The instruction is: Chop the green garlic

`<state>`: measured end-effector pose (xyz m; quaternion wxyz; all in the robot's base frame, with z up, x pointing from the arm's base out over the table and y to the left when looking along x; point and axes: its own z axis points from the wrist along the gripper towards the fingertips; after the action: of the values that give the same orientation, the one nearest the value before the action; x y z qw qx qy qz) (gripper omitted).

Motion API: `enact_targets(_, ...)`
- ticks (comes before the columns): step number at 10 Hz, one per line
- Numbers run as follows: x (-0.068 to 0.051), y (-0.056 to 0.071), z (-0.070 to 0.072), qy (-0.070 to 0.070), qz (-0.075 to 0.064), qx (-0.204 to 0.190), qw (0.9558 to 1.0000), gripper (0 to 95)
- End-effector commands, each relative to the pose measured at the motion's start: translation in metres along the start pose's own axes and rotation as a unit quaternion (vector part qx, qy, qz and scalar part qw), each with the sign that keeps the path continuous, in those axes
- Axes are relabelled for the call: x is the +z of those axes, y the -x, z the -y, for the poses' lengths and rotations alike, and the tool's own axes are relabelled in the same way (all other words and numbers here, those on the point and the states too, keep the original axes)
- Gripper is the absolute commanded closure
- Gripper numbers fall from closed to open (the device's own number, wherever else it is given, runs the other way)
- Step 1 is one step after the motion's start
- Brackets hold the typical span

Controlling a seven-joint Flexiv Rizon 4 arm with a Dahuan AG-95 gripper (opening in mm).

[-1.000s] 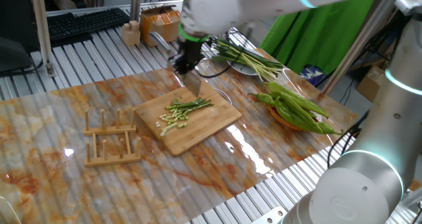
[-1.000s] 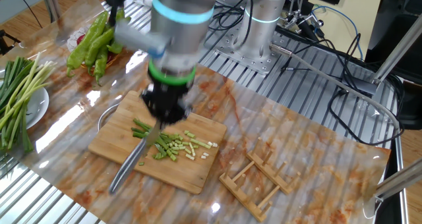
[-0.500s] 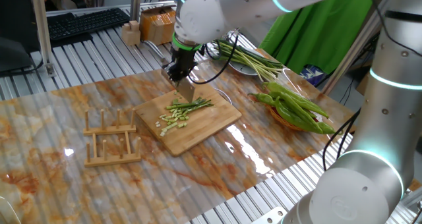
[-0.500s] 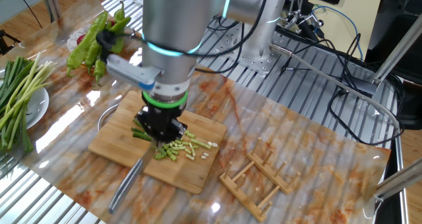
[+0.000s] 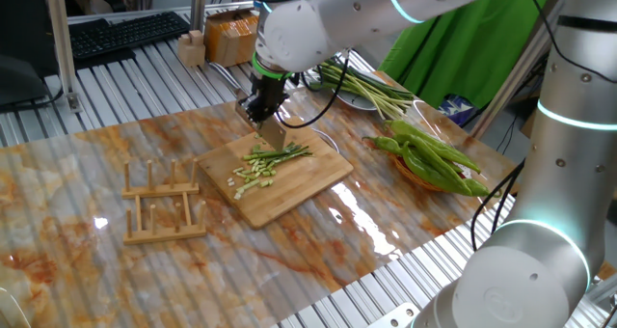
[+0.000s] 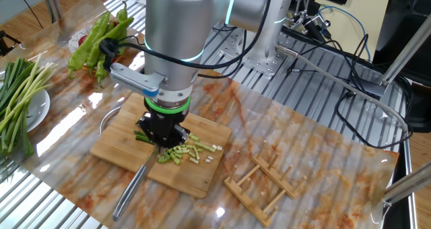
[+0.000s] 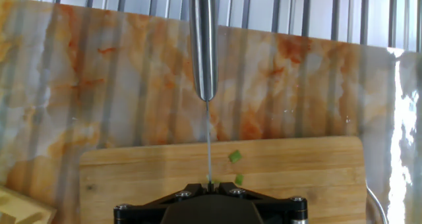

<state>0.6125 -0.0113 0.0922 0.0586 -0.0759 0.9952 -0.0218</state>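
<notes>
The green garlic (image 5: pixel 273 157) lies on a wooden cutting board (image 5: pixel 307 187): a few thin stalks with a heap of short cut bits (image 5: pixel 248 179) at their near end. In the other fixed view the bits (image 6: pixel 186 150) lie right of my gripper (image 6: pixel 163 136) and the uncut stalks (image 6: pixel 143 137) left of it. My gripper (image 5: pixel 262 109) is shut on a knife (image 5: pixel 275 134), low over the stalks' middle. The hand view shows the gripper (image 7: pixel 210 183) clamping the thin blade edge-on, the steel handle (image 7: pixel 203 39) pointing away, and two green bits (image 7: pixel 234 157) on the board (image 7: pixel 132 178).
Glossy green peppers (image 5: pixel 434 159) lie at the right in a basket, and a dish of long uncut stalks (image 5: pixel 364 85) sits behind the board. A wooden rack (image 5: pixel 164 203) stands left of the board. A keyboard (image 5: pixel 125 34) and a wooden box (image 5: pixel 233 36) sit at the back.
The gripper with the knife has come down and moved a little toward the rack side, from above the board to just over the stalks. The garlic has not visibly shifted.
</notes>
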Motion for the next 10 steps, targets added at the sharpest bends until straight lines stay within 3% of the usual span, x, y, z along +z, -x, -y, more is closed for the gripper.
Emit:
enact_targets(1,-0.042,-0.003,0.000,0.000,0.001,0.001,1.0000,95.0)
enact_targets(5,-0.033,-0.019,0.001,0.002,0.005,-0.001,1.0000,95.0)
enact_targets(10,-0.028,-0.026,0.006,0.005,0.006,-0.004,1.0000,95.0)
